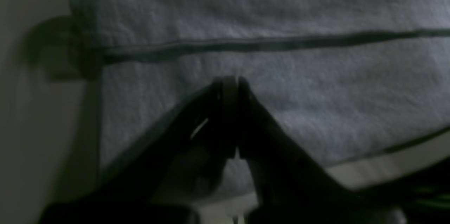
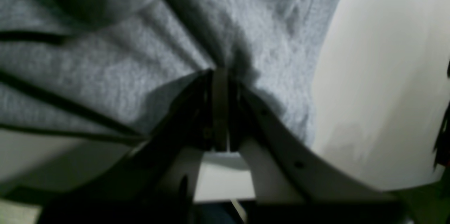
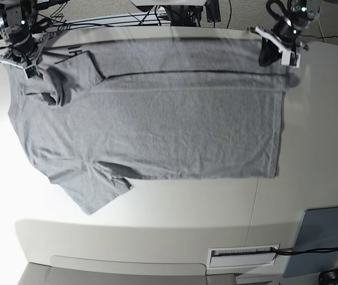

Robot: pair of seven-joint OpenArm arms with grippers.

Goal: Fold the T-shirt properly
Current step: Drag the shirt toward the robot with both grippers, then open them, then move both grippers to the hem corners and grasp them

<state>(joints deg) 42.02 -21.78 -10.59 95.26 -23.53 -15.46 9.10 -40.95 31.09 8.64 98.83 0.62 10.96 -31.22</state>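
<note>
T-shirt (image 3: 157, 124) lies spread flat on table (image 3: 311, 148), far strip folded over. Left gripper (image 1: 228, 81) pinches far hem corner; right gripper (image 2: 219, 74) pinches shoulder fabric (jaws closed tight).

Grey T-shirt (image 3: 157, 119) lies spread on the table, far edge seemingly folded over

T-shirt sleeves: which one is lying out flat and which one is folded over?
On the heather-grey cotton T-shirt, the near sleeve lies flat, sticking outward. The far sleeve, beside the right end effector, is folded over the body.
</note>
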